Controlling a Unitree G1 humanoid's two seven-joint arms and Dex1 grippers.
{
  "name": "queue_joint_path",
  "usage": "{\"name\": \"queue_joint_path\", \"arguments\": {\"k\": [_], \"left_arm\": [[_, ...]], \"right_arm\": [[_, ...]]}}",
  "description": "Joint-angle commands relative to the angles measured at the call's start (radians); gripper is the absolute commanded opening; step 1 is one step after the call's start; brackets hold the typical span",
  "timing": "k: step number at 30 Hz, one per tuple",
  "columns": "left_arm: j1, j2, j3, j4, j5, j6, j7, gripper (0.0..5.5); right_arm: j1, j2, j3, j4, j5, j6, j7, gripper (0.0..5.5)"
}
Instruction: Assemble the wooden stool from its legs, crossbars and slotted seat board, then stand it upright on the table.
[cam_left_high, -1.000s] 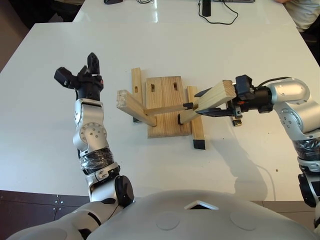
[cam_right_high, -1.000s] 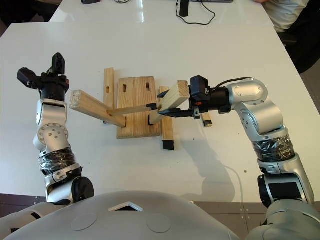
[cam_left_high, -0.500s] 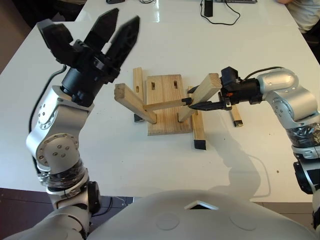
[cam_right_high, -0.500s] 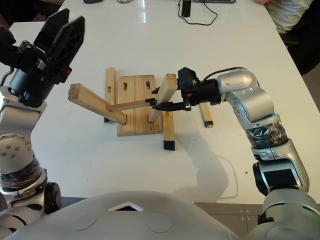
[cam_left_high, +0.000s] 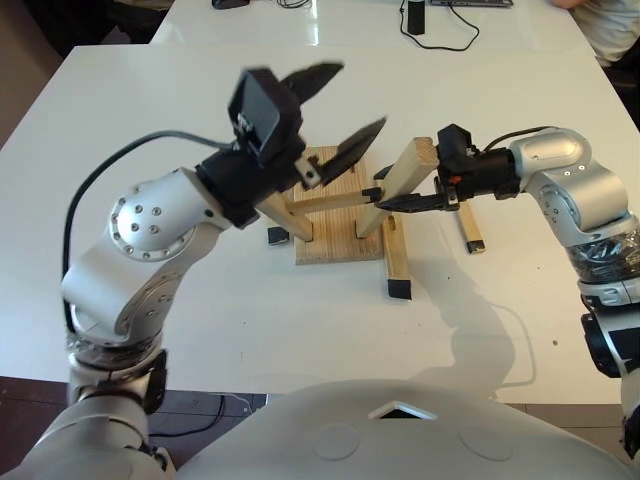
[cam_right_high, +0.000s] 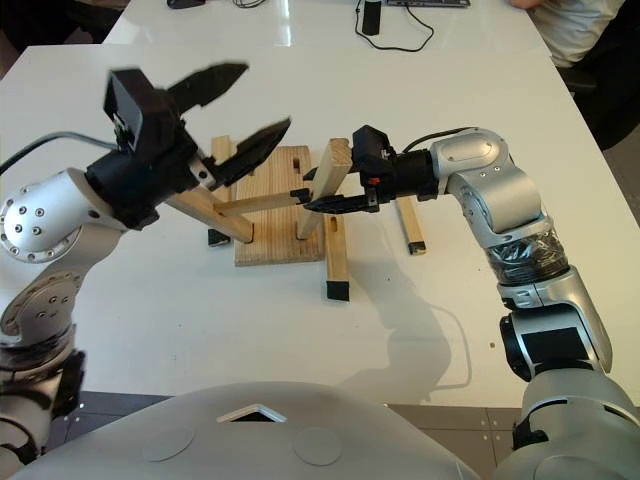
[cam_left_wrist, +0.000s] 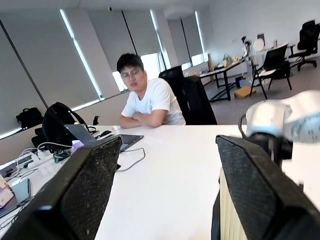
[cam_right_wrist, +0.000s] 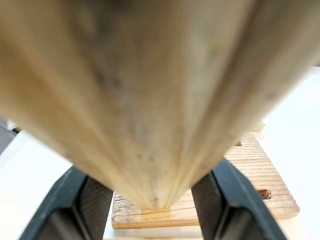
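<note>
The right end effector (cam_left_high: 402, 203) is pinching a wooden leg (cam_left_high: 403, 183), with one dark finger (cam_right_wrist: 95, 205) on each side of it. That leg is tilting, its upper end leaning toward the right arm and its lower end sitting down on the seat board (cam_left_high: 338, 243). A thin crossbar (cam_right_high: 265, 202) is running from this leg across to a second leg (cam_right_high: 213, 214), which is slanting the other way, so the three pieces are standing as one joined frame over the board. The right arm is reaching in from the right, level with the frame.

The left end effector (cam_right_high: 245, 110) is hovering above the second leg and the back of the board, touching nothing. Its two black fingers (cam_left_wrist: 90, 200) are spread wide apart. The left arm is crossing in front of the board's left side.

The seat board is lying flat on the white tabletop (cam_left_high: 300, 320), near its middle. Along the board's right edge another leg (cam_left_high: 397, 265) is lying flat with a black cap on its near end. A shorter stick (cam_left_high: 471, 230) is lying a little farther right, apart from it. On the board's left side a further piece of wood (cam_right_high: 221, 149) is peeking out behind the left arm.
</note>
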Motion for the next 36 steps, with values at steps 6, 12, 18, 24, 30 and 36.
{"name": "queue_joint_path", "arguments": {"k": [6,12,18,24,30,36], "left_arm": [[0.043,-0.177,0.003,0.003,-0.106,0.26,0.253,3.46],[0.137,-0.152,-0.032,0.009,-0.063,0.433,0.326,3.46],[0.142,-0.138,-0.095,0.132,0.075,0.363,0.297,3.2],[0.245,-0.163,-0.178,0.242,0.163,0.306,0.27,2.36],[0.308,-0.169,-0.213,0.255,0.218,0.276,0.236,1.65],[0.305,-0.135,-0.27,0.311,0.293,0.234,0.173,0.93]], "right_arm": [[0.038,0.06,0.024,-0.012,-0.106,0.173,-0.211,2.03],[0.034,0.046,0.031,-0.01,-0.125,0.188,-0.214,2.03],[0.032,0.039,0.037,-0.024,-0.132,0.187,-0.202,2.03],[0.003,0.036,0.047,-0.003,-0.138,0.167,-0.162,2.03],[-0.029,0.049,0.043,0.034,-0.149,0.151,-0.148,2.03],[-0.069,0.072,0.027,0.043,-0.135,0.165,-0.151,2.03]]}}
